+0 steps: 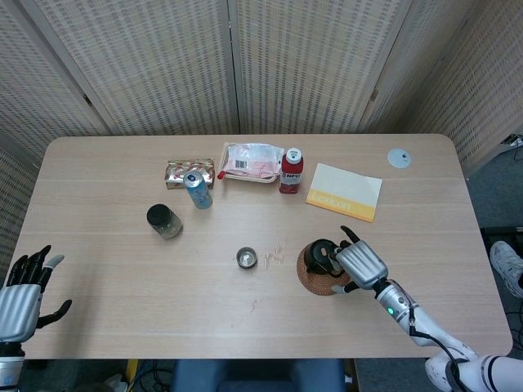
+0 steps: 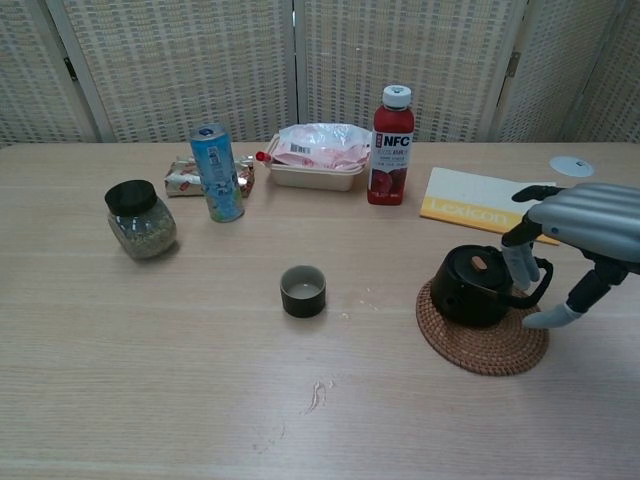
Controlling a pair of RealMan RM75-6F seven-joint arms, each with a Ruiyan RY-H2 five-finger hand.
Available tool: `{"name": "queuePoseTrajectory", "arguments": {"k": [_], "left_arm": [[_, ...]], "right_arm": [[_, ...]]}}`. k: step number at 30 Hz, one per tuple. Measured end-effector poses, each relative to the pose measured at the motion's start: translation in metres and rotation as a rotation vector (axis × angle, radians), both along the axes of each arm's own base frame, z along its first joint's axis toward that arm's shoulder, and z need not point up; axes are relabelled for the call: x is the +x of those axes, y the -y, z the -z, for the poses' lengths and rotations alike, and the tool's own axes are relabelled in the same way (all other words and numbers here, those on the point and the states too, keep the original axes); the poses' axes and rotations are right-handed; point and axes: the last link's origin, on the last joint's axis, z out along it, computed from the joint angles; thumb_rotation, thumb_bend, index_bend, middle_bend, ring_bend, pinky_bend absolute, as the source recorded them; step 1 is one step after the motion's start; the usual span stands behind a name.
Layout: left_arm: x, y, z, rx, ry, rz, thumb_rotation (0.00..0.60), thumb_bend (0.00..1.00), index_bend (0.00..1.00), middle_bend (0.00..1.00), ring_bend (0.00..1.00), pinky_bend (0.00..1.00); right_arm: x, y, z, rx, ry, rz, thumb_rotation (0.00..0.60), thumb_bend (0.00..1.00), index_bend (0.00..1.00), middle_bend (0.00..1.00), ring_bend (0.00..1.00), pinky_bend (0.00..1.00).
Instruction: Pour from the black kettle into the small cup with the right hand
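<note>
Kettle (image 2: 470, 288), black and squat, seated on a round woven trivet (image 2: 484, 335); its handle arches off the side that faces the right hand (image 2: 585, 222). Fingers (image 2: 518, 268) of that hand hang curled at the handle loop, with the thumb held lower and apart on the outer side. The chest view leaves it unclear whether the fingers have closed round the handle or only reach it, so the grip cannot be judged; the kettle sits flat on the trivet and is not lifted.

From the fingers, the kettle body lies immediately inward, toward the table's middle. The small cup (image 2: 302, 291) lies further along the same line, well apart from the kettle, upright on bare table. Spout direction is too small to read. Judged from this layout, the pour requires a secure hold on the handle, a lift clear of the trivet, and a carry across toward the cup before tipping.

The left hand (image 1: 24, 292) rests at the far near corner, fingers spread and holding nothing, much farther from kettle and cup than the right.

Beyond the fingers, away from the robot, lie a yellow booklet (image 2: 476, 204) and a red NFC bottle (image 2: 391, 133). Past the cup stand a blue can (image 2: 216, 172) and a dark-lidded jar (image 2: 139, 220).
</note>
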Motion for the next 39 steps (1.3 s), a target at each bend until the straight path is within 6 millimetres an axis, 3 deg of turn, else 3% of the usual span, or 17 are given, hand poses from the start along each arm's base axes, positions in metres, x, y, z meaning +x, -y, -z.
{"name": "queuePoseTrajectory", "arguments": {"k": [10, 39], "left_arm": [[0.0, 0.0, 0.0, 0.001, 0.001, 0.001, 0.6, 0.24, 0.15, 0.01, 0.07, 0.02], [-0.003, -0.001, 0.004, -0.001, 0.004, -0.008, 0.6, 0.24, 0.15, 0.01, 0.07, 0.02]], "right_arm": [[0.002, 0.0, 0.002, -0.004, 0.003, 0.007, 0.394, 0.0, 0.54, 0.52, 0.43, 0.0], [-0.002, -0.004, 0.012, 0.061, -0.085, -0.026, 0.394, 0.0, 0.54, 0.53, 0.43, 0.0]]}}
